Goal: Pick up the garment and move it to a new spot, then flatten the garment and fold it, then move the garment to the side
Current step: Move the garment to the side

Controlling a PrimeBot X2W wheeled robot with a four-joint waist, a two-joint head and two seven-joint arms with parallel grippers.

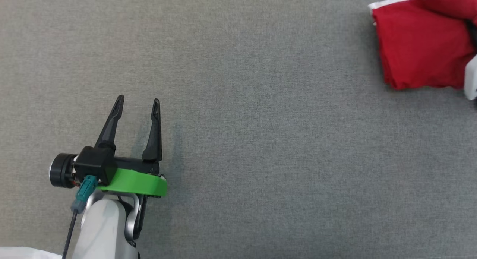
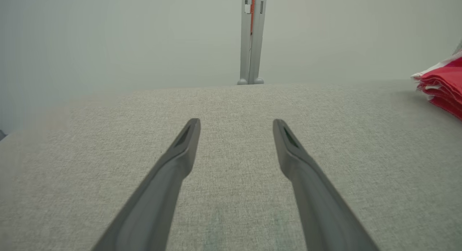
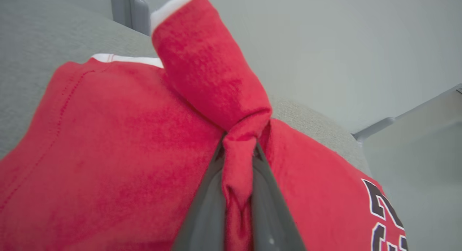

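The garment (image 1: 421,46) is a red shirt with white trim, folded in layers at the far right of the grey table (image 1: 261,139). In the right wrist view my right gripper (image 3: 240,144) is shut on a pinched fold of the garment (image 3: 108,153), the red cloth squeezed between its two dark fingers; black and white lettering shows at the lower right. My left gripper (image 1: 138,102) stands open over bare table at the lower left, far from the cloth. In the left wrist view its gripper (image 2: 236,122) holds nothing, and the garment (image 2: 444,85) lies at the right edge.
A pale part of my right arm (image 1: 470,80) shows at the right edge beside the cloth. A grey upright post (image 2: 252,38) stands beyond the table's far edge. A pale wall lies behind.
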